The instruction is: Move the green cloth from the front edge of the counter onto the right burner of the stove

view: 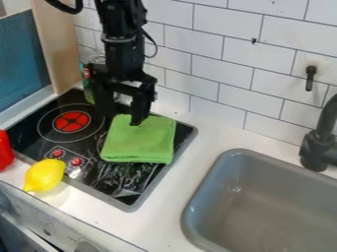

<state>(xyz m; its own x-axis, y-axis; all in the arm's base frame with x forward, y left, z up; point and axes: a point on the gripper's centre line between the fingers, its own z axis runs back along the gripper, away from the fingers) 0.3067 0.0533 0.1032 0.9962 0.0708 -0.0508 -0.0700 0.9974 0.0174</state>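
The black gripper [122, 114] hangs down from the top over the back of the stove, with its two fingers apart. One finger is at the rear edge of a folded green cloth [139, 140]; whether it touches the cloth I cannot tell. The cloth lies flat on the right part of the black stove top [31, 128]. Left of the gripper is the red burner mark [71, 121]. A yellow lemon [45, 175] rests at the stove's front left edge, near the red knobs [76, 161].
A grey sink [239, 207] is set in the white counter [157, 217] at the right, with a dark faucet [320, 140] beside it. A red object [5, 150] stands at the left edge. Behind the gripper is a green bottle [88, 85] near the tiled wall.
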